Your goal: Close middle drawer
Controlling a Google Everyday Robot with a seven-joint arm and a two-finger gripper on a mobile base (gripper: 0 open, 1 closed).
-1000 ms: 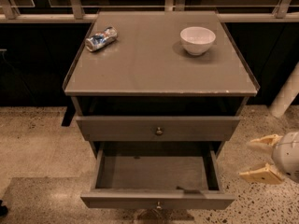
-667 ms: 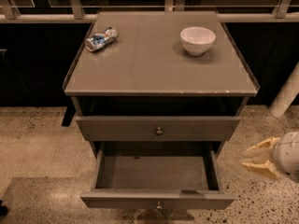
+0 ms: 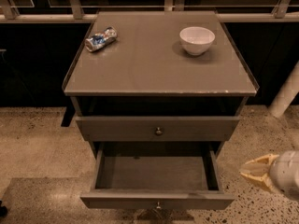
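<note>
The middle drawer [image 3: 156, 199] is a grey drawer pulled far out of the cabinet, with its deep plain box open and empty and a small round knob on its flat front. The drawer above it [image 3: 159, 129] stands out only slightly, with a dark gap over it. My gripper [image 3: 256, 173] hangs low at the right, beside the cabinet and to the right of the middle drawer's front corner, apart from it and holding nothing.
On the cabinet top [image 3: 149, 64] are a white bowl [image 3: 196, 39] at the back right and a crushed can [image 3: 100, 39] at the back left. A railing and dark glass stand behind. Speckled floor [image 3: 37, 143] lies on both sides. A white post [image 3: 285, 99] is at the right.
My gripper has moved a little lower at the right of the cabinet. The drawers, bowl and can have not moved.
</note>
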